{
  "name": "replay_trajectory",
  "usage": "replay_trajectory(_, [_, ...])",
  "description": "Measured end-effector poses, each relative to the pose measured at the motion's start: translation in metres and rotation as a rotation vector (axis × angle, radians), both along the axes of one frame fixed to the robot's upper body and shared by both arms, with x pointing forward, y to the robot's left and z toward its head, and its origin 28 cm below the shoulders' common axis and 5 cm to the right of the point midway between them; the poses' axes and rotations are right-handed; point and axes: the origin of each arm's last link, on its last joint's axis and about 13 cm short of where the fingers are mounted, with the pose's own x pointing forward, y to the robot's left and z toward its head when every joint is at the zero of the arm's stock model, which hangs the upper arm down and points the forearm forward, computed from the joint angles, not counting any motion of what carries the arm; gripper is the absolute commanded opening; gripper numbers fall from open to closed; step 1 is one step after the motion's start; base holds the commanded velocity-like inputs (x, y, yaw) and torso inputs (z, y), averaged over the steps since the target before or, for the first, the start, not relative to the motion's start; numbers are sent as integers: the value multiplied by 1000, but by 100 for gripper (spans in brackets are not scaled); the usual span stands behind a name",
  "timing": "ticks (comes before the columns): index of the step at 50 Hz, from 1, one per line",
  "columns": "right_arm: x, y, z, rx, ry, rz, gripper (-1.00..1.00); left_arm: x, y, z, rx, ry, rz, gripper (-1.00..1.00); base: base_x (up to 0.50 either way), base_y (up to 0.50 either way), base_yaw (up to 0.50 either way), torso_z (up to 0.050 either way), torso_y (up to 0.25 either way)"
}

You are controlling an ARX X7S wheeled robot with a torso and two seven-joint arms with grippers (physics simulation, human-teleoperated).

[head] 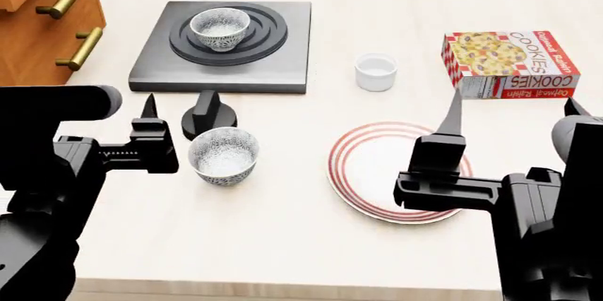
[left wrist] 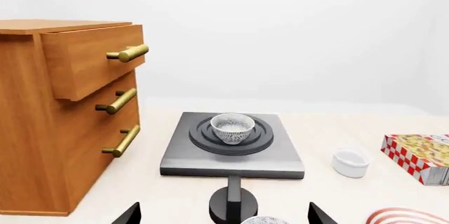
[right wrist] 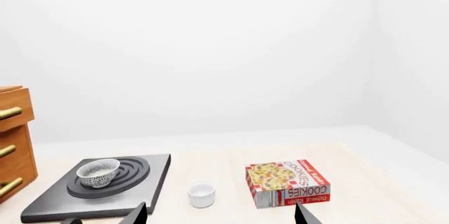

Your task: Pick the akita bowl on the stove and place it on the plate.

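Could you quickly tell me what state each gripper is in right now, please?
Left gripper: open, holding nothing, jaws either side of the stove knob.
Right gripper: open, holding nothing, above the plate.

A small speckled black-and-white akita bowl (head: pixel 219 28) is sitting on the ringed burner of the flat dark grey stove (head: pixel 282 61). Its twin bowl (head: pixel 224 155) is resting on the table, beside the red-ringed white plate (head: pixel 363 163).
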Motion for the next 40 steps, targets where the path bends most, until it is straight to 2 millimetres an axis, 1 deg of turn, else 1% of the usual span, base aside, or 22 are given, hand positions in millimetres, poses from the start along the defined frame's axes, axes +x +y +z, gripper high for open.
replay_trajectory(19, [0,0,0,5,-4,1,100,5,1,9,5,-1,-2,100,0,-13,0,0,0])
replay_trajectory(40, [0,0,1,11,-5,2,100,4,-1,15,3,-13,-16,100,-16,-232,0,0,0])
